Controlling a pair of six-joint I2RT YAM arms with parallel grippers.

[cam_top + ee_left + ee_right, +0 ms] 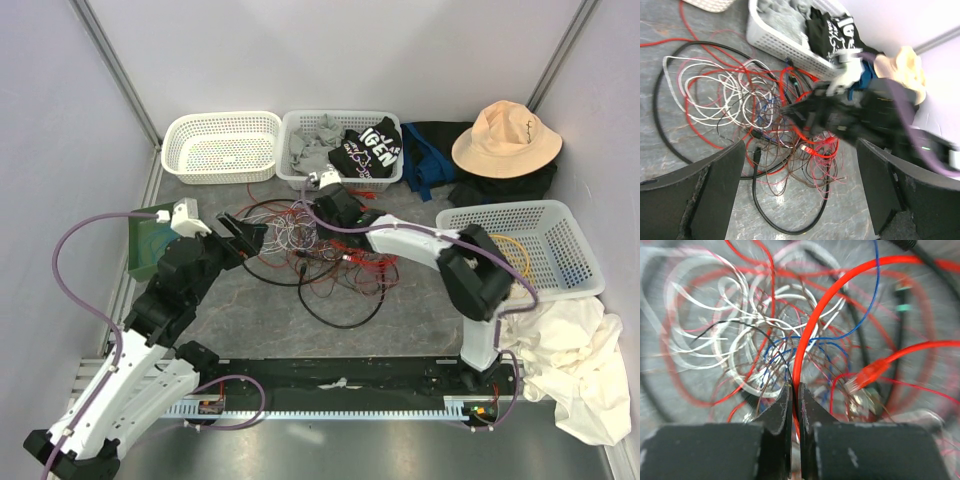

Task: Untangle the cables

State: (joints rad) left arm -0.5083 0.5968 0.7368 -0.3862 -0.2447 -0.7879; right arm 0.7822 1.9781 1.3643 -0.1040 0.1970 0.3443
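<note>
- Left edge: one green basket [148, 240] stands against the wall, just beside the left arm.
- Left tool [243, 234]: jaws spread wide with nothing between them. It hovers just left of the cables.
- White baskets: three in all. The left basket [222, 147] sits at the back, near the left wall.
- Cables [320, 255]: one loose tangle at the centre of the desk [410, 320], between the two tools and just in front of the middle basket [335, 115]. Strands are red, white, black, blue and brown, too overlapped to count.
- Black loop [340, 312]: runs out of the tangle toward the near edge. Bare desk lies between it and the black rail [330, 372]. More bare desk shows to the right of the tangle, up to the right arm.
- Right tool [796, 390]: down in the back part of the tangle, jaws closed on one thick red cable [812, 330], which arcs away from the fingertips. One orange plug [867, 375] lies just to the right.
- The middle basket holds grey and black clothes.
- Back right corner: one tan hat [505, 137] rests on dark clothing [430, 160].
- Right basket [575, 245]: against the right wall, holding one yellow cable [515, 250].
- Right near corner: one white cloth [575, 370], crumpled, touching the right basket's front.
</note>
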